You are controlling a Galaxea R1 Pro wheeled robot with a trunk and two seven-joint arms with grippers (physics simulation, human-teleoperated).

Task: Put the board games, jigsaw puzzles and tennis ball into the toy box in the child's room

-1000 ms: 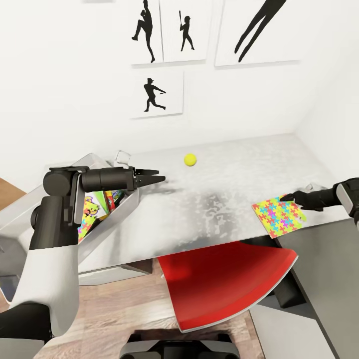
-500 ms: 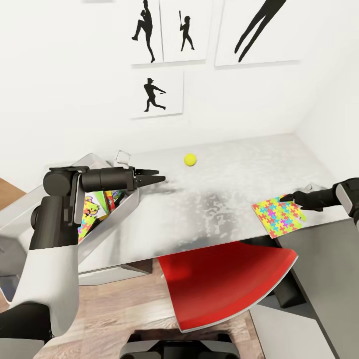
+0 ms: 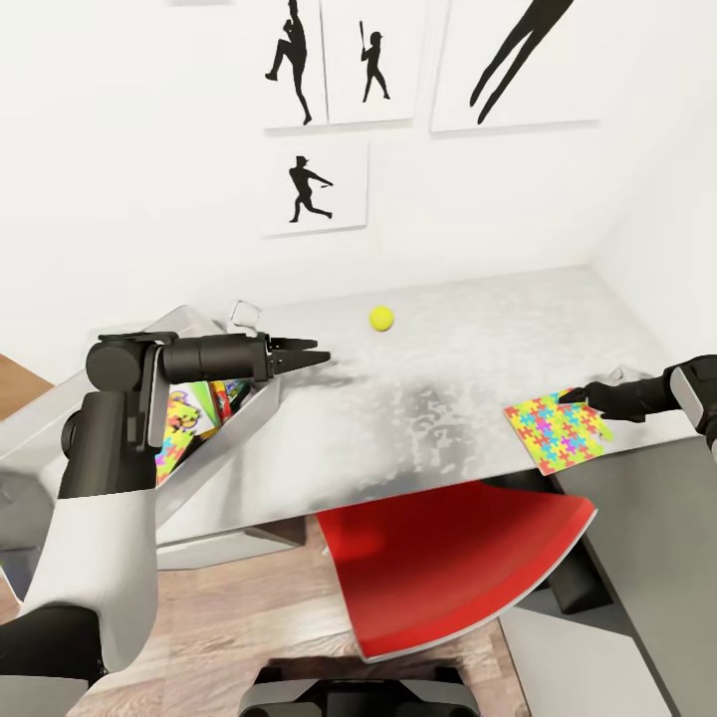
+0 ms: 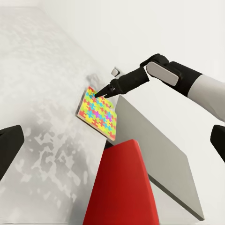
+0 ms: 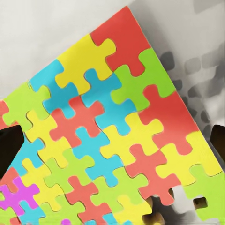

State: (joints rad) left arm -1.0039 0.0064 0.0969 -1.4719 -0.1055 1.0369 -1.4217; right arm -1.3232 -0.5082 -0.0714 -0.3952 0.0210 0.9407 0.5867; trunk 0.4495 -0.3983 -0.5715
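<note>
Nothing has shifted since the earlier frames. Right gripper jaws sit parted at the jigsaw puzzle, which lies flat at the tabletop edge — not gripped yet. Left gripper jaws are wide open, empty, by the toy box, w/ several boxes inside. Tennis ball near the middle of the tabletop, toward the wall.
</note>
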